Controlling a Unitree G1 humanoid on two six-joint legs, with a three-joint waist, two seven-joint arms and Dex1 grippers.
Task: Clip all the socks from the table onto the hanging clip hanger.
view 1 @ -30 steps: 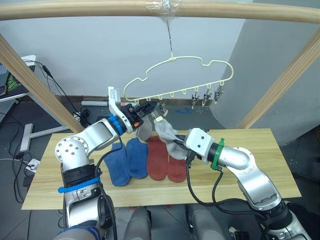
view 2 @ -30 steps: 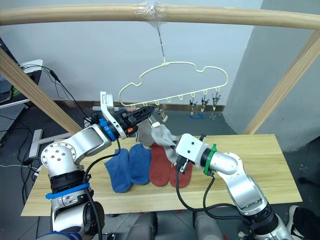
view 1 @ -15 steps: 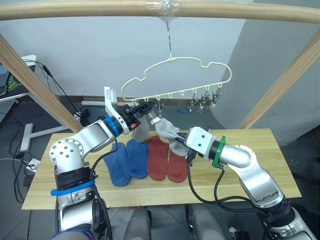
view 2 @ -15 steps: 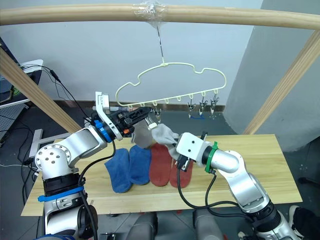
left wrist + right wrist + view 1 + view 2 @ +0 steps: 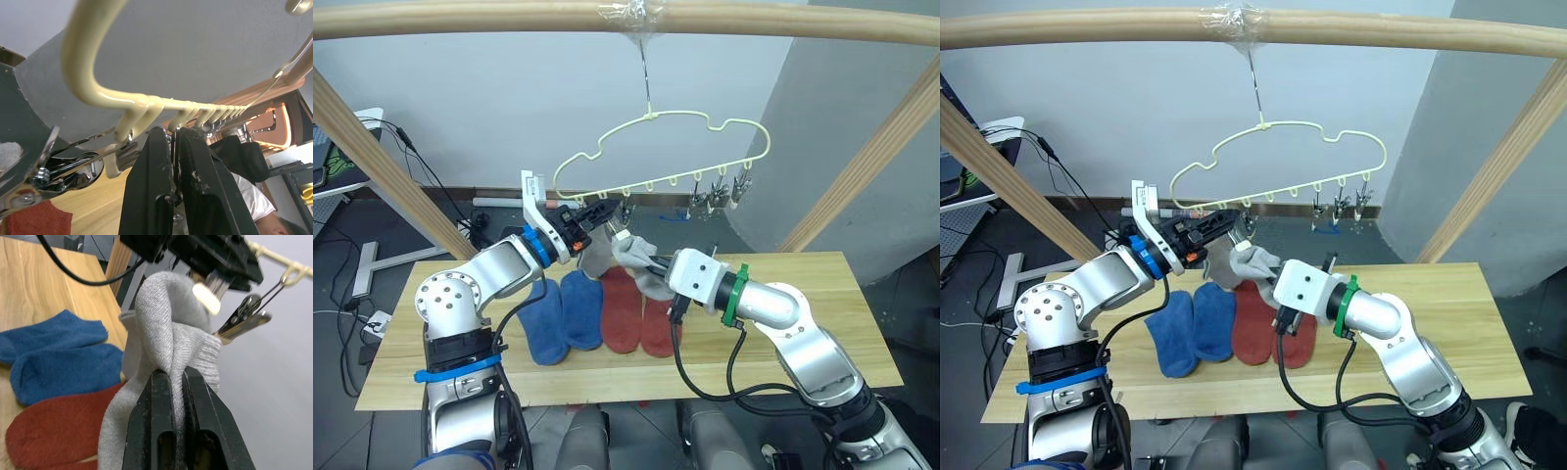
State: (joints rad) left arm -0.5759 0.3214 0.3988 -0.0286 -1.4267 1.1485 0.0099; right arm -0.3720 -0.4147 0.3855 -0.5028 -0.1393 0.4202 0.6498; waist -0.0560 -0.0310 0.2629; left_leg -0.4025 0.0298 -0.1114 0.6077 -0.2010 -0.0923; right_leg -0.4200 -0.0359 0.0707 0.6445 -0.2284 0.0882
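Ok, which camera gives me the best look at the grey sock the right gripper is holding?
The right wrist view: the grey sock is bunched between the right gripper fingers, beside a metal clip. Both eye views show the sock small, partly behind the arms. The left wrist view gives just a grey sliver at its edge.

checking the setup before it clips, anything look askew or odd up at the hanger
The clip hanger hangs tilted, its left end lower, where the left gripper is shut on a clip. The grey sock in the right gripper is bunched and folded, not flat. The blue socks and red socks lie tidy on the table.
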